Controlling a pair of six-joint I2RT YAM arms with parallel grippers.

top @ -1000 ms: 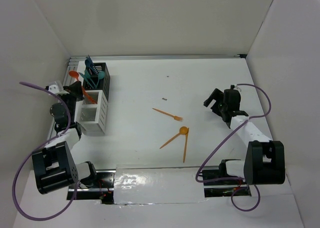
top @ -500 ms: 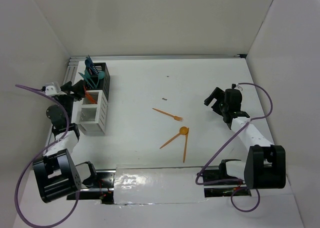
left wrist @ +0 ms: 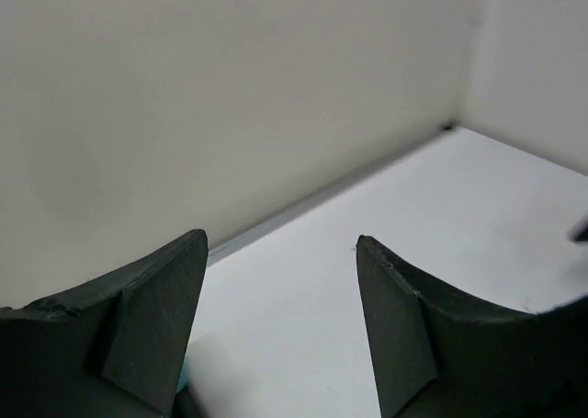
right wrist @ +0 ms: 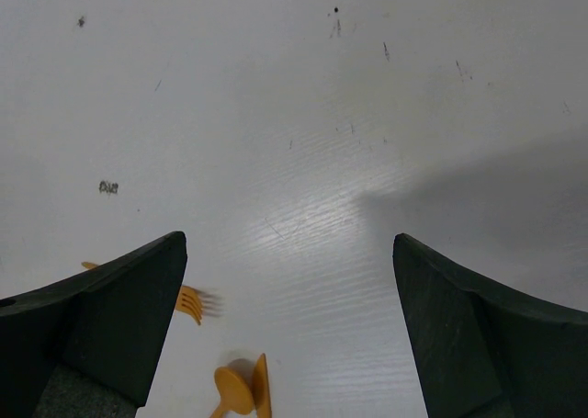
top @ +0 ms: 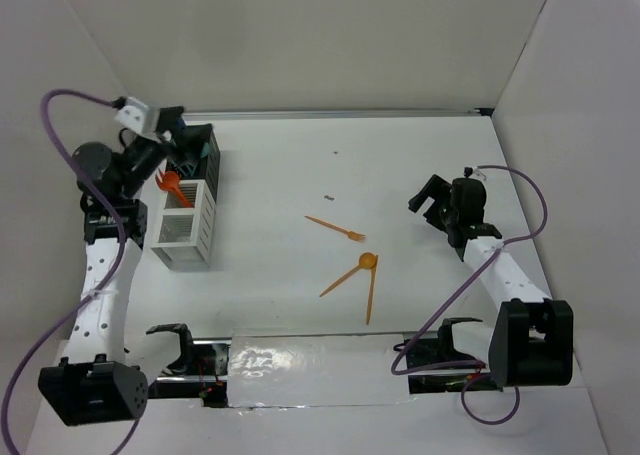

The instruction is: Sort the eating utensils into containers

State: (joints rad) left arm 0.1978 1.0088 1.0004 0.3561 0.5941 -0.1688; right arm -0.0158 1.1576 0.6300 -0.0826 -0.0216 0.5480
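Left gripper (left wrist: 280,248) is moving off spread and empty above the black bin at ten o'clock, having let go; an orange spoon (top: 172,183) is standing inside the white one. Right gripper (right wrist: 289,243) is waiting spread, with three orange utensils (top: 367,260) lying at its eight o'clock.

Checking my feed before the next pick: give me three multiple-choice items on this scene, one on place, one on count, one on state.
1. The white bin stands:
A) at the left, on the near side of the black bin
B) mid-table
C) in the right corner

2. Orange utensils lying loose:
A) one
B) three
C) five

3. The right tool is:
A) shut on a fork
B) open, empty
C) shut on a spoon

1 A: both bins sit together at the left.
2 B: the overhead view shows three.
3 B: its wrist view shows jaws apart, nothing between.
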